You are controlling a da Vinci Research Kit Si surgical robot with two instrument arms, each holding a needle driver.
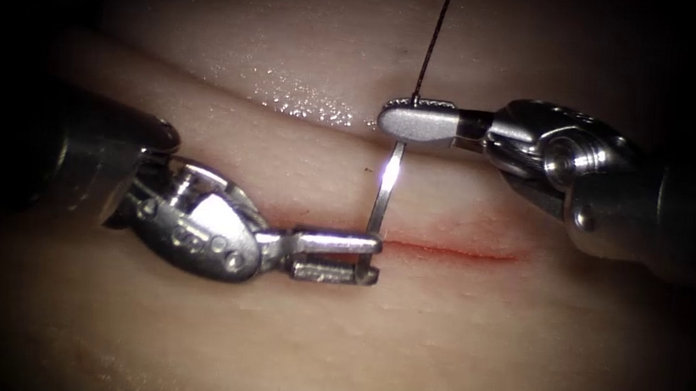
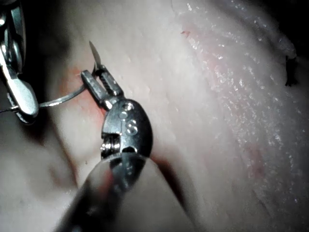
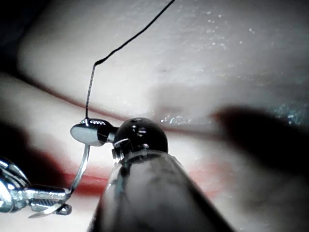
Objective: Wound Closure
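The needle (image 1: pixel 383 197) spans between both tools, clear of the tissue (image 1: pixel 453 342). The right tool (image 1: pixel 416 122) is clamped on its thread (image 1: pixel 434 38) end, the left tool (image 1: pixel 340 256) on it near the tip, above the cut (image 1: pixel 453 251). Thin, stiff and slick, it probably holds best mid-curve

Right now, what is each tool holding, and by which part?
The right tool holds the needle at its thread end. The left tool grips it near the point, at the cut. Needle clear of tissue. Thread trails upward.
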